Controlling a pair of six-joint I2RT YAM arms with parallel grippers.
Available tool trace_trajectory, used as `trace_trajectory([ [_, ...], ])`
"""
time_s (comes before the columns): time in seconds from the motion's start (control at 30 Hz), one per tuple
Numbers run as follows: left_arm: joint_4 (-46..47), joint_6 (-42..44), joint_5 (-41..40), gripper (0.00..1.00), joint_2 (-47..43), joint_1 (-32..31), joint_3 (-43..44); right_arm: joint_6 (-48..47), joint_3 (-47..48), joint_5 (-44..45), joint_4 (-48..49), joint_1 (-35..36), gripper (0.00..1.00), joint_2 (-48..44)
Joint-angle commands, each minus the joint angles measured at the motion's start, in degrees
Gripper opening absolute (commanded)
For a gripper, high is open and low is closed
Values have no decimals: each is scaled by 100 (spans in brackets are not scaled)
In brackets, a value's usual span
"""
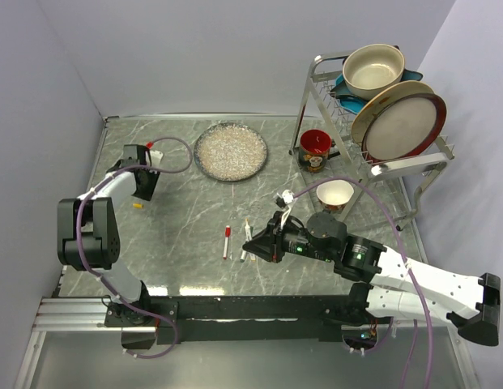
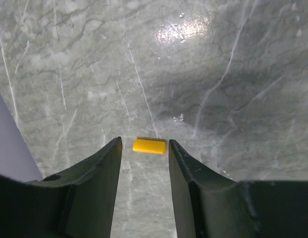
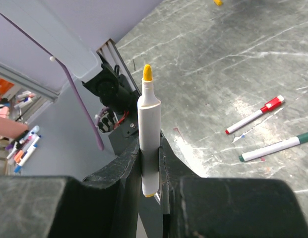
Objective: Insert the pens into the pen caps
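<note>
Pinching the yellow-tipped pen [image 3: 149, 116] by its barrel, the right gripper [image 3: 150, 151] holds it aloft; the left gripper [image 2: 144, 143] stands spread, the yellow cap [image 2: 149, 146] lying on the table [image 2: 228, 74] between its tips.

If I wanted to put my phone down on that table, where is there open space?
Bare tabletop lies in the middle, between the speckled plate, the yellow cap and the red-capped pen. The right side is crowded: mug, small bowl, dish rack and right gripper.
</note>
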Motion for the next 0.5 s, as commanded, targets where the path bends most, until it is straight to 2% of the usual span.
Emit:
trace_trajectory([
  [0.0, 151, 677, -7, 46, 216, 9, -9, -226, 320, -9, -8, 22, 0, 24],
  [0.17, 45, 765, 275, 47, 331, 9, -26, -226, 267, -36, 36, 22, 1, 156],
  [0.47, -43, 756, 188, 48, 497, 97, -26, -296, 329, 52, -52, 22, 1, 165],
])
